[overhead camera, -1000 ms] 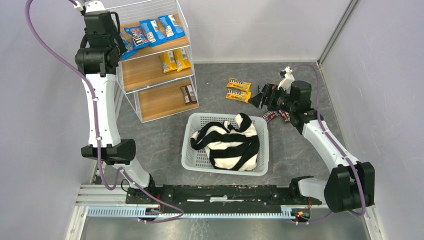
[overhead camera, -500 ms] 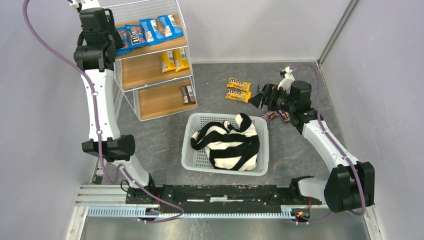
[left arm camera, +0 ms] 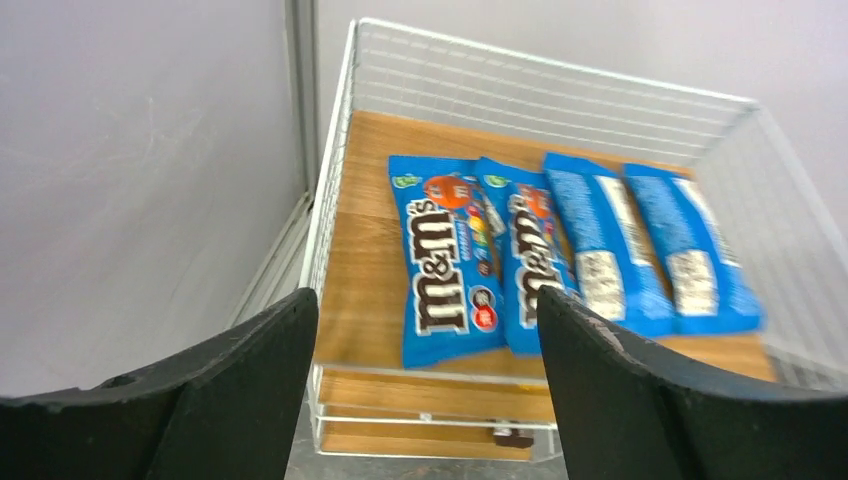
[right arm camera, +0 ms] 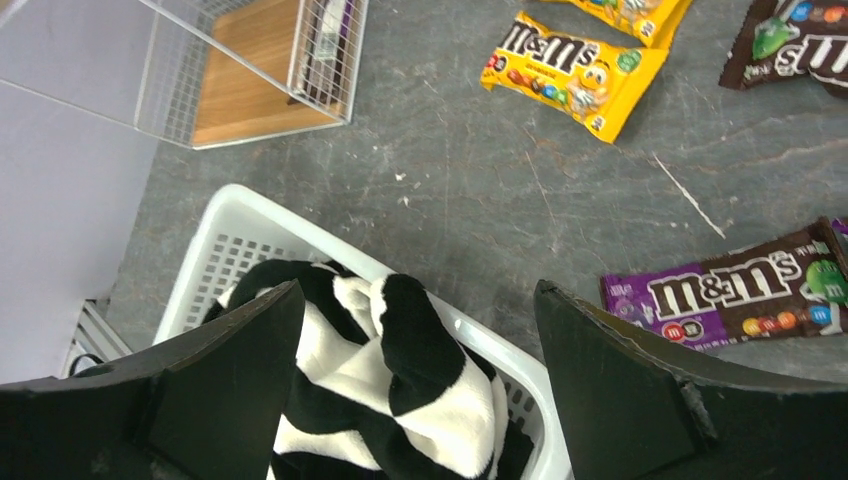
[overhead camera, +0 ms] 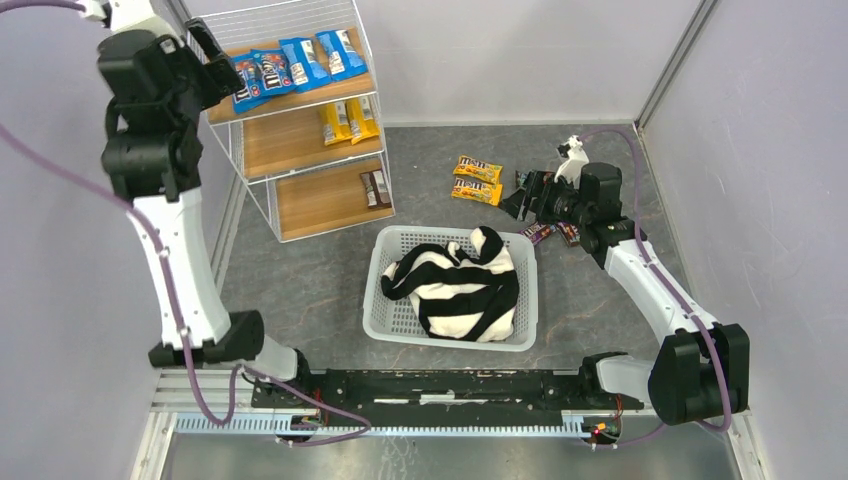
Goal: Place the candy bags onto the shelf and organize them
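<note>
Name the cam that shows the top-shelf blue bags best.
Left wrist: four blue bags lie side by side, close up, print visible. Top external shows them small. Right wrist shows just the shelf, its lowest board.

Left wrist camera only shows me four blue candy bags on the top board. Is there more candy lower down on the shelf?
Observer: Yes, yellow bags lie on the middle board of the shelf.
Kid: Is any candy not on the shelf yet?
Observer: Two loose yellow bags lie on the table, beyond the basket.
Kid: Any other colours out there?
Observer: Purple-brown bags lie close to the right gripper, which is open and empty.
</note>
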Motion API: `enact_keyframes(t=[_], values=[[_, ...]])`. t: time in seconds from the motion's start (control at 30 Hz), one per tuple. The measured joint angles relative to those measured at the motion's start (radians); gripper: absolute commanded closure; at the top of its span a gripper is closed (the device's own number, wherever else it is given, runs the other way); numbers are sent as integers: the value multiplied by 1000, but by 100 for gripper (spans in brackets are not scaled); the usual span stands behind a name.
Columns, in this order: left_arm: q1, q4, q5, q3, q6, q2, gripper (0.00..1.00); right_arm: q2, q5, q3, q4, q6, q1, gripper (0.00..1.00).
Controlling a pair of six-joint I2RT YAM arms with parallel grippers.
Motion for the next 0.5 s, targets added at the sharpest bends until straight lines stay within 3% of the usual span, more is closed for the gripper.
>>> enact_keyframes(t=[0.23, 0.4, 0.5], values=[[4, 92, 262, -244, -48, -266, 8, -7, 42, -16, -76, -66, 6, 5], [3, 241, 595, -597, -132, -429, 4, -17, 110, -33, -136, -130, 6, 4], [-12, 321, 722, -790, -175, -481, 3, -7, 158, -32, -143, -162, 6, 4]])
